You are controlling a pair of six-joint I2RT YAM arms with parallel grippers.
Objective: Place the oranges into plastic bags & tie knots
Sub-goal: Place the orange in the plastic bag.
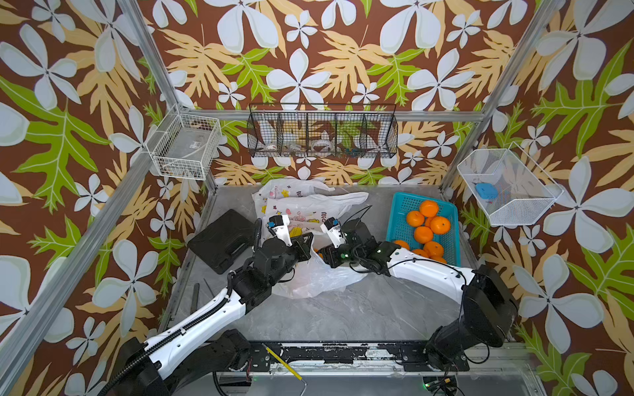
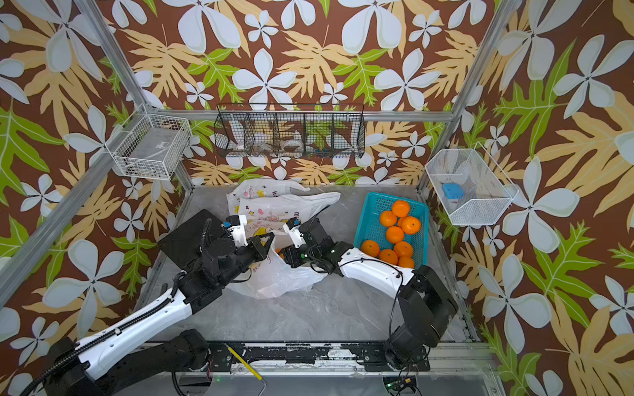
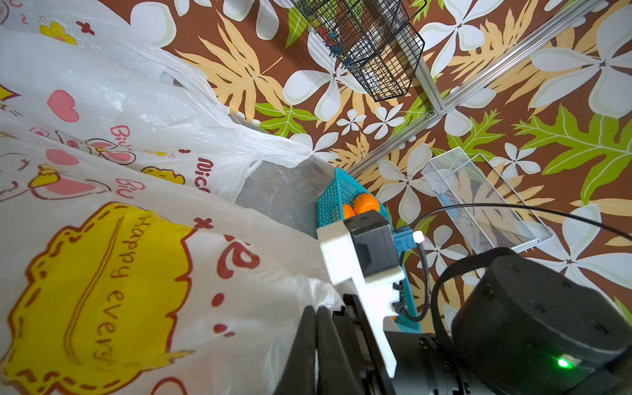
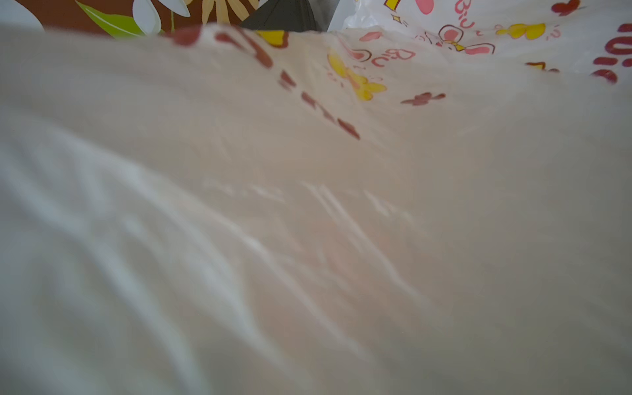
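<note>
A printed white plastic bag (image 1: 319,279) lies open at mid-table. My left gripper (image 1: 308,240) is shut on the bag's rim and holds it up; its two black fingers (image 3: 309,328) press together against the film. My right gripper (image 1: 321,255) reaches into the bag's mouth, its fingers hidden by plastic. Bag film (image 4: 307,205) fills the right wrist view, with a faint orange tint behind it. A sliver of orange (image 2: 279,254) shows between the grippers. Several oranges (image 1: 423,235) sit in the teal basket (image 1: 398,205) at right. More plastic bags (image 1: 308,202) lie flat behind. No knots show.
A black case (image 1: 224,240) lies left of the bags. Wire baskets hang on the walls: white (image 1: 183,147) at left, black (image 1: 322,132) at the back, white mesh (image 1: 507,187) at right. A yellow pencil (image 1: 283,363) rests on the front rail. Grey tabletop (image 1: 360,308) spreads in front.
</note>
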